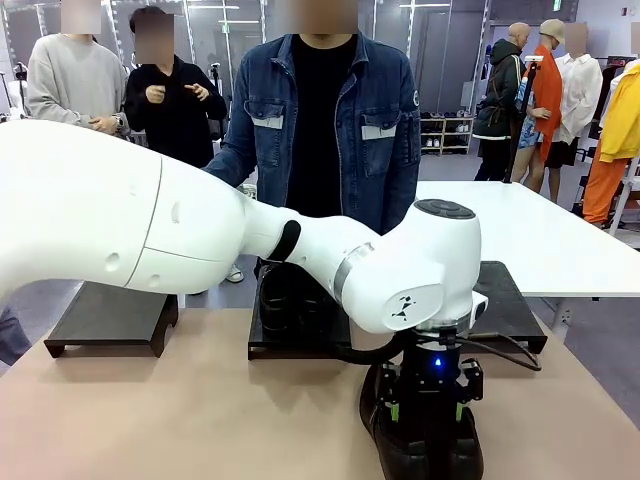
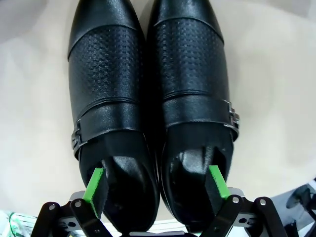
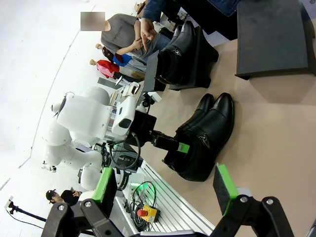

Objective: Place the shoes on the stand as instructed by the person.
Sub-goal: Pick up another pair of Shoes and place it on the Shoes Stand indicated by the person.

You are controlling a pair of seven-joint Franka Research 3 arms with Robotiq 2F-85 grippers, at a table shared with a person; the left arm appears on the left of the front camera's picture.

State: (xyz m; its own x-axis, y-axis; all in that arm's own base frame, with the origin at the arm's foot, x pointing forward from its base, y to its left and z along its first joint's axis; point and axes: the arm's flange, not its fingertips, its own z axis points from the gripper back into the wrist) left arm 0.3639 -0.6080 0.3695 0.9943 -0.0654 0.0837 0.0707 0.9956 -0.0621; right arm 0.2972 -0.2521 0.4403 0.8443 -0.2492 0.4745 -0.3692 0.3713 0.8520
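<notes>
Across a bright room with other people standing well back, a tan table [image 1: 200, 420] is seen, and three low black stands are ranged along its far half: a left stand [image 1: 110, 318], a middle stand [image 1: 290, 348] and a right stand [image 1: 512, 300]. The person [image 1: 320, 120] in the denim jacket is placed at the far side, just behind the middle stand. One pair of shoes [image 1: 278, 300] is set on that middle stand, partly hidden by the white arm crossing in front. Now to the near right of the table: the pointed-toe pair [image 2: 148, 98] is found on the bare tabletop, side by side and touching along the inner sides, buckled straps across each. The left gripper [image 1: 430, 405] is held straight over the heel ends, reached in from the left. Its fingers are spread wide, with one green pad [image 2: 95, 183] at the outer edge of each shoe's opening. Whether leather is touched cannot be told. The right gripper [image 3: 163, 186] is held apart from the shoes, fingers apart, nothing between them.
</notes>
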